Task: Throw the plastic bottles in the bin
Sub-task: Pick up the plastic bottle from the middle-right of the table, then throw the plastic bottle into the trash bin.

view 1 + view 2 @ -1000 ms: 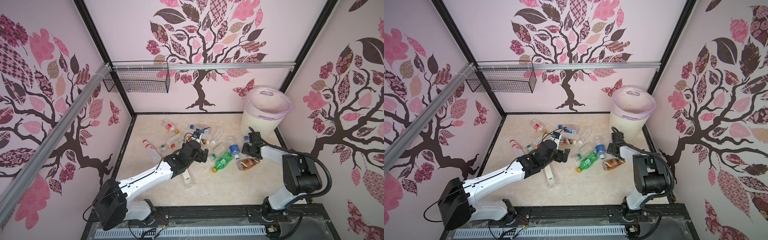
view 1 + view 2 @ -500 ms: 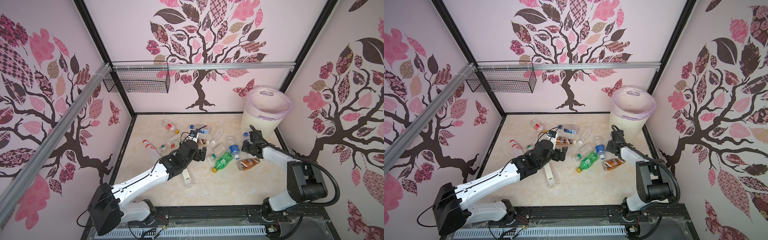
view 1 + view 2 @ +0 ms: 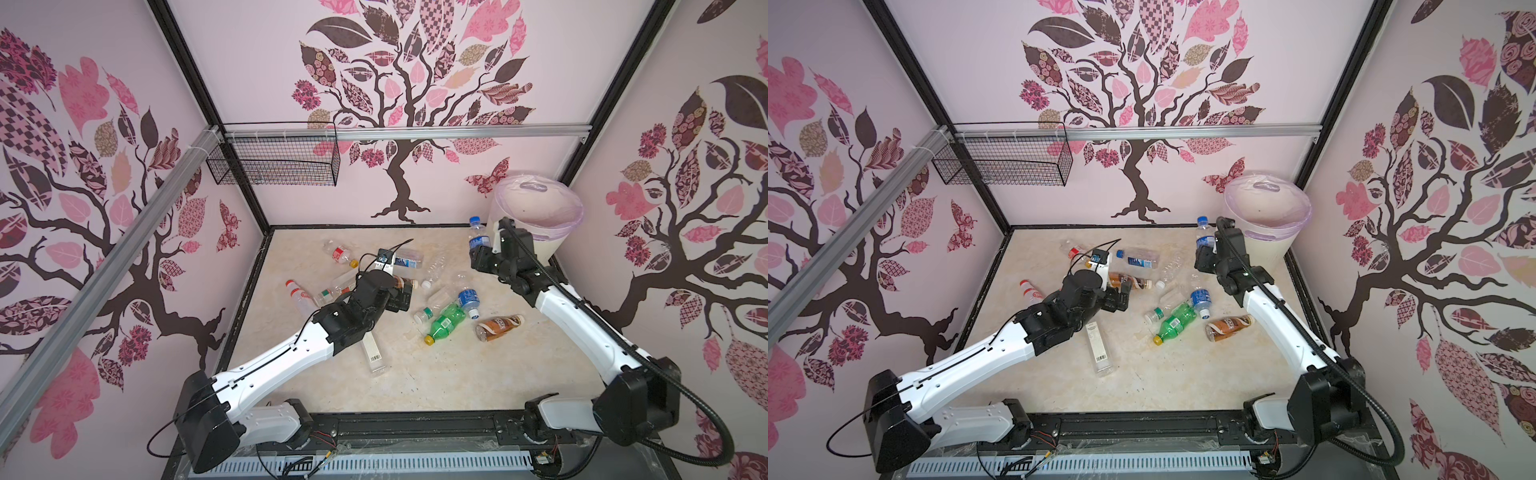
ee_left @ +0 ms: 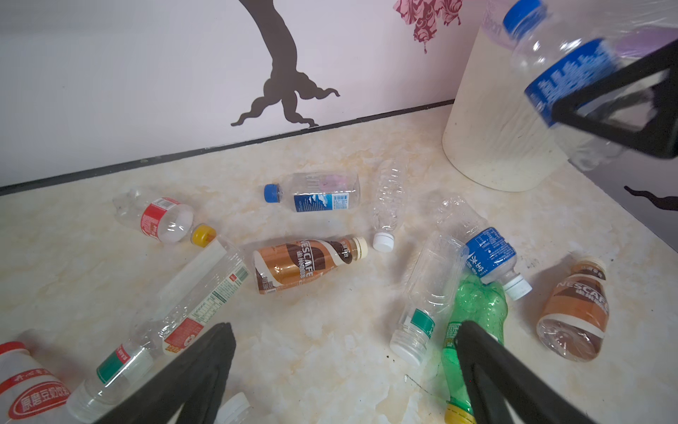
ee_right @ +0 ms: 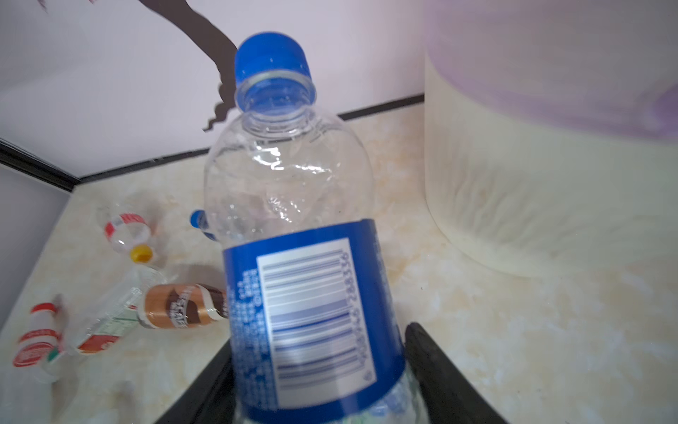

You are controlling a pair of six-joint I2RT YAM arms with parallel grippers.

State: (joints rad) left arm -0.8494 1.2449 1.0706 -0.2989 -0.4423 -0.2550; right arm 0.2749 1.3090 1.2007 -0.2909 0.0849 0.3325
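Right claw (image 5: 324, 385): pinched on the held bottle (image 5: 293, 191), low on its label, with one black finger seen at each side of the body.
Held bottle, look: small and clear, with a blue cap and a blue wrap label bearing a white barcode panel; no liquid is seen inside.
Held bottle, place: kept upright, cap up, above the bench (image 3: 457, 374) and just beside the wall of the bin (image 3: 550, 249), not over its opening, as shown in both top views (image 3: 1204, 235).
Bin: round and cream-white, lined with a lilac bag folded over the rim; it is set in the far right corner of the bench.
Left claw (image 4: 345, 374): spread wide, with nothing between the fingers; it is held high over the scattered bottles at mid-bench (image 3: 401, 297).
Loose bottles: all are laid on their sides on the bench.
Green bottle (image 4: 473, 312): tinted green with a yellow cap, touched by a clear blue-label bottle (image 4: 484, 249) with a white cap.
Brown bottles: two with brown labels; one (image 4: 304, 264) is just ahead of the left claw and the other (image 4: 574, 312) is nearer the bin.
Red-label bottle (image 4: 157, 220): clear with a yellow cap, laid toward the back wall.
Blue-cap bottle (image 4: 319, 192): clear with a blue label, near the back wall.
Bare bottle (image 4: 389, 202): clear and ribbed, with a white cap and no label.
Square bottle (image 3: 374, 353): long and clear with a barcode label, partly under the left arm.
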